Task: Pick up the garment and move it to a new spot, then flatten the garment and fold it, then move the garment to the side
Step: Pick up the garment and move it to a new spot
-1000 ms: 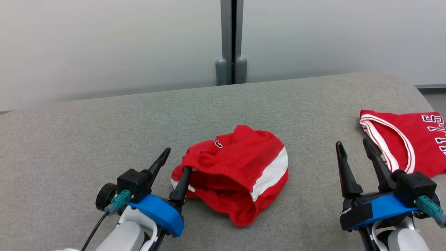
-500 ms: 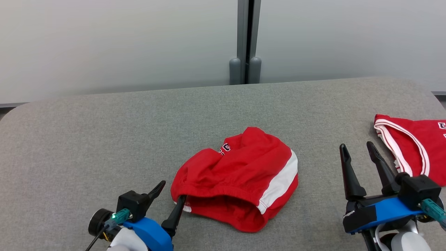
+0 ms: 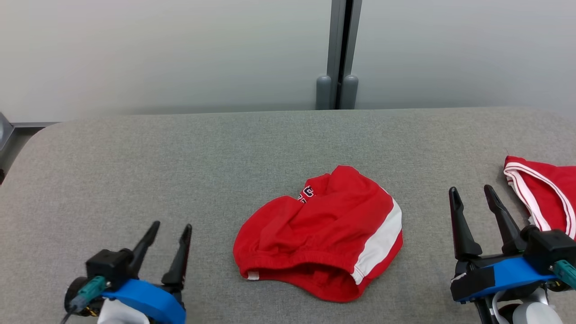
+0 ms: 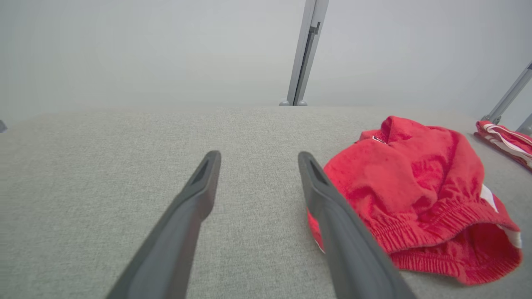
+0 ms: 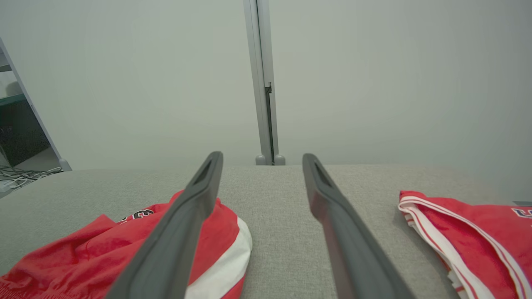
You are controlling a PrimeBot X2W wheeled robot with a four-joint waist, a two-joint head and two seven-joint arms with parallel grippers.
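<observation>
Left gripper (image 3: 171,226) has backed off to the left since a second ago. One finger was at the garment (image 3: 315,238) waistband then; now it is apart from it, over bare table (image 3: 180,157) at lower left. The head camera also panned, so the whole scene sits further right in frame. Left jaws released, spread, nothing between them.

Garment is red with a white side stripe and lies in a crumpled heap mid-table. Its elastic waistband opening faces the near edge, and some lettering shows at the far side, partly hidden in folds.

Right gripper (image 3: 470,190) is at lower right with jaws released and empty, fingers pointing toward the wall. It sits between the garment and a second red garment (image 3: 549,193) with white trim, which lies at the table's right side and is cut off by the frame. Grey post (image 3: 340,54) stands behind the table's far edge.
</observation>
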